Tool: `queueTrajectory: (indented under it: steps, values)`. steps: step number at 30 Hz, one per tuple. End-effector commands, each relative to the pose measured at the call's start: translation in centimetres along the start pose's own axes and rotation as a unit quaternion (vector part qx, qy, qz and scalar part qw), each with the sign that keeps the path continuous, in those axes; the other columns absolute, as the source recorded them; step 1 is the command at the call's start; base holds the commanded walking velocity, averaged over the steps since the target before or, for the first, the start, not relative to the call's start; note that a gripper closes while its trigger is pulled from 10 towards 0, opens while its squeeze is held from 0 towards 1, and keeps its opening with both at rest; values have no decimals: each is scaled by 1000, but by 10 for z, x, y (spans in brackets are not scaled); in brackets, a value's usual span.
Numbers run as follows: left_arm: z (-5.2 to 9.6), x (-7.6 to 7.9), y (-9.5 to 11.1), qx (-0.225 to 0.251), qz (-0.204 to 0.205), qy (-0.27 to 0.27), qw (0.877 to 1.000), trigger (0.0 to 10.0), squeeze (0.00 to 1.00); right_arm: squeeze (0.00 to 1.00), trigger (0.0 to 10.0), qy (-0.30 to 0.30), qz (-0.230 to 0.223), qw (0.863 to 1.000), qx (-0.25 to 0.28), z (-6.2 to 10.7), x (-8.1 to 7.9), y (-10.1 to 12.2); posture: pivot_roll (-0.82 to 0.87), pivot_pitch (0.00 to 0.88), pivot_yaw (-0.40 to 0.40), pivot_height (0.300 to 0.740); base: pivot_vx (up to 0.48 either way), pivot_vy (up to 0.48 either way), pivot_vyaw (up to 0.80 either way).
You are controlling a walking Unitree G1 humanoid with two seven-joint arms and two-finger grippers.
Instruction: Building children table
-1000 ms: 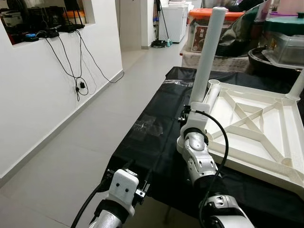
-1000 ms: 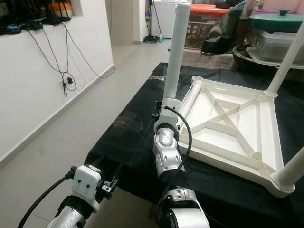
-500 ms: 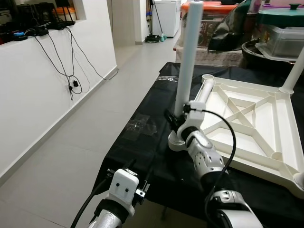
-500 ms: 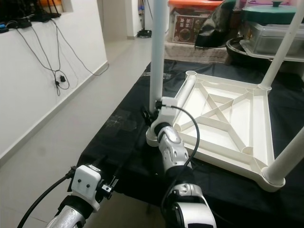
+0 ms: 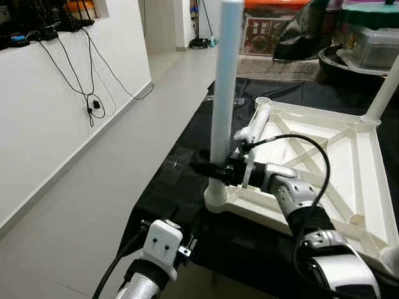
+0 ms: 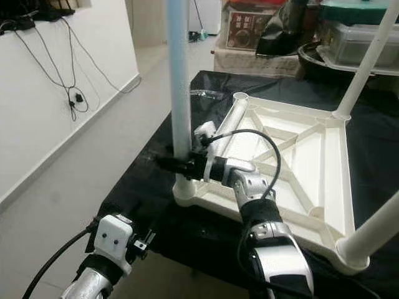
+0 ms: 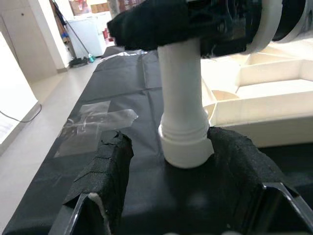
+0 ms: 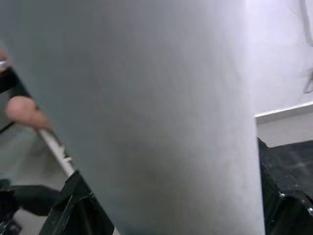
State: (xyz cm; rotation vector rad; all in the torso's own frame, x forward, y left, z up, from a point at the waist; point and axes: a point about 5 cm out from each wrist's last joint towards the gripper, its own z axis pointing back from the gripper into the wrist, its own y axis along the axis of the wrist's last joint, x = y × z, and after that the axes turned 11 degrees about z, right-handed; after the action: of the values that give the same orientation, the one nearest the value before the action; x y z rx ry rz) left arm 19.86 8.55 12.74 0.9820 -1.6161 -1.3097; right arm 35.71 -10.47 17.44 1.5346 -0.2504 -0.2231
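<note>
From the head views, the right gripper point(image 5: 209, 168) is clenching around a white leg point(image 5: 223, 81) that is standing upright in the near-left corner socket point(image 5: 216, 198) of the upturned tabletop point(image 5: 315, 156). The tabletop is lying underside-up on a black cloth point(image 6: 146, 180), at about two o'clock from the leg. Two more legs are already standing: one at the far corner point(image 6: 361, 62), toward one o'clock, and one at the near-right corner point(image 6: 374, 230), toward four o'clock. A fourth leg point(image 5: 259, 121) is lying flat along the tabletop's left edge, so by my reckoning the job is better than half done, with this leg seating and that last one left to fit.

The left gripper point(image 5: 163, 246) is hanging low at six o'clock, just above the near table edge.

Its wrist camera is looking straight at the leg's base, which is sitting in the socket point(image 7: 186, 147), with the two padded fingers point(image 7: 105, 166) spread wide apart and holding nothing.

The right wrist view is showing the leg's pale surface point(image 8: 146, 112) pressed up close, a black finger point(image 8: 276, 196) at its edge.
</note>
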Motion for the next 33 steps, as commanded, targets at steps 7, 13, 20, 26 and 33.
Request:
queueTrajectory:
  steps: [7, 13, 20, 26, 33]
  values:
    - [2, -2, -5, -14, 0, 6, 1000, 10000, 0, 0, 0, 55, 66, 993, -78, -12, -10, -19, 0, 0, 0, 740, 0, 0, 0]
    - [2, -1, -6, -15, 0, 6, 1000, 10000, 0, 0, 0, -43, 64, 996, -39, -16, -4, -16, -1, 0, 1, 740, 0, 0, 0]
    - [2, -1, -6, -15, 1, 5, 1000, 10000, 0, 0, 0, -237, 61, 968, -58, -12, 14, -22, -9, 0, 3, 740, 0, 0, 0]
    - [3, -1, -6, -16, 1, 5, 1000, 10000, 0, 0, 0, -545, 34, 834, -82, 26, 30, -32, -13, 0, 7, 740, 0, 0, 0]
    - [3, -1, -7, -17, 1, 4, 1000, 10000, 0, 0, 0, -681, -25, 729, -66, 31, 2, -42, -14, 0, 5, 740, 0, 0, 0]
